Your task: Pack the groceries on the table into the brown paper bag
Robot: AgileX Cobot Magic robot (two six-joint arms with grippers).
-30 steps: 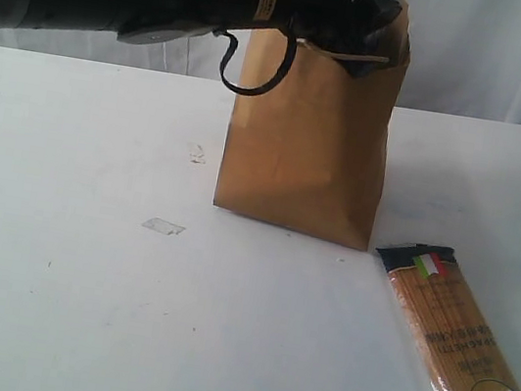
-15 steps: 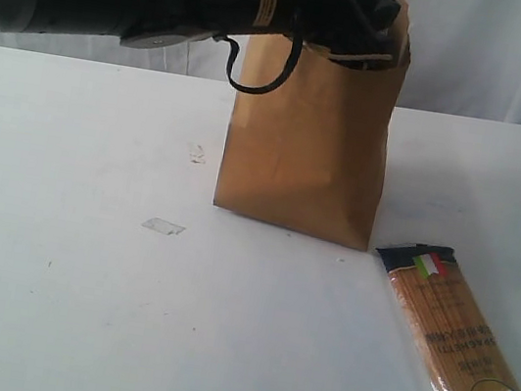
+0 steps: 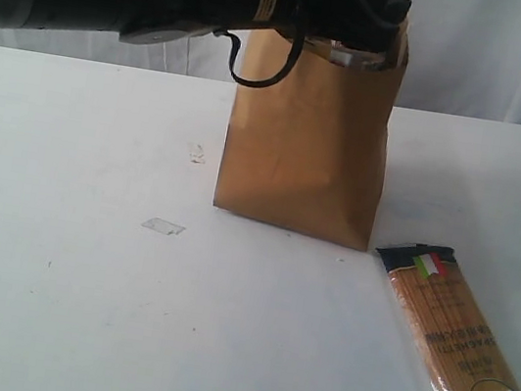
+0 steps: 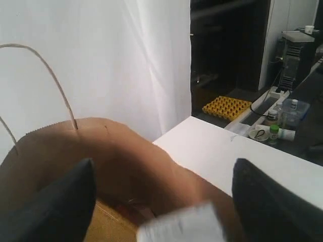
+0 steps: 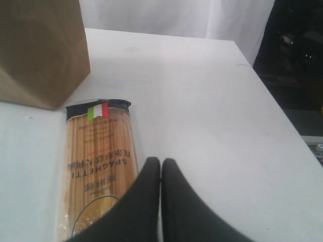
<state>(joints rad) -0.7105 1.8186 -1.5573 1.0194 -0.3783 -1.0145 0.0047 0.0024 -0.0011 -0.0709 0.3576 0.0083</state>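
Spaghetti packet (image 3: 459, 351) flat on table (image 3: 79, 276), flag end toward bag (image 3: 308, 144).

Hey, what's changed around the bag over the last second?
The left hand has opened over the bag. The white carton that was up at its fingers now shows lower, at the bag's mouth, apparently let go. The bag itself and the spaghetti on the table have not moved.
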